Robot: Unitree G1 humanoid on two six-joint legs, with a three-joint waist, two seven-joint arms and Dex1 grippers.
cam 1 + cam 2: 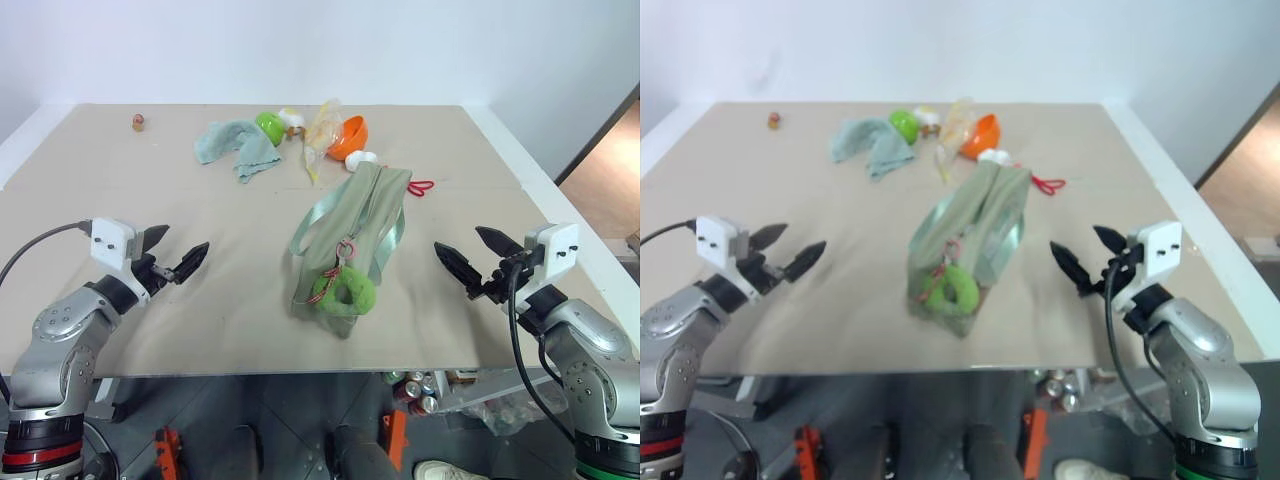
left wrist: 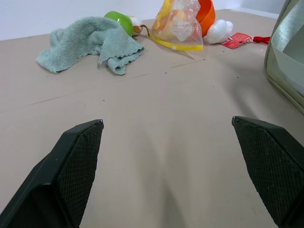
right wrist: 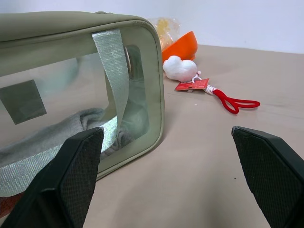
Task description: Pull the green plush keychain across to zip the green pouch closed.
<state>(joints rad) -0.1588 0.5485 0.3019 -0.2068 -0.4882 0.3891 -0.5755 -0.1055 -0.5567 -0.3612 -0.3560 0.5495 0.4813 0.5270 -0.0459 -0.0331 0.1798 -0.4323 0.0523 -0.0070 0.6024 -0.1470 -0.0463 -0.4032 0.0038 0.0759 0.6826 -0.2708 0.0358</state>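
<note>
Grippers at rest on either side of the work. We see the left gripper [image 1: 178, 258] spread wide and empty, hovering above the worktop [image 1: 200, 330] and aimed inward; the right gripper [image 1: 470, 258] is likewise spread and empty, aimed inward from the opposite side. Between them, well apart from both, the green pouch [image 1: 365, 215] lies on the worktop with its long axis running away from the robot. The green plush keychain [image 1: 345, 290] hangs at the pouch's near end, joined to the zipper by a small metal ring [image 1: 346, 247] and a red cord [image 1: 325, 288].

We judge the task not yet begun, since neither gripper touches anything. Several failures are possible from here. The plush is soft and fuzzy, so a pinch on its outer pile alone could slip off once the zipper resists. The pouch is light and unanchored; pulling the keychain along the zipper without the other gripper bracing the fabric would probably drag the whole pouch across the worktop rather than move the slider. The pale green strap [image 1: 318, 215] drapes beside the zipper line and could be caught in the fingers or in the track.

Beyond the far end lie a white plush with a red loop [image 3: 190, 76], an orange bowl [image 1: 350, 135], a clear bag [image 1: 322, 130], a glossy green ball [image 1: 270, 126] and a teal cloth [image 1: 238, 145]; a sliding pouch could push into these.
</note>
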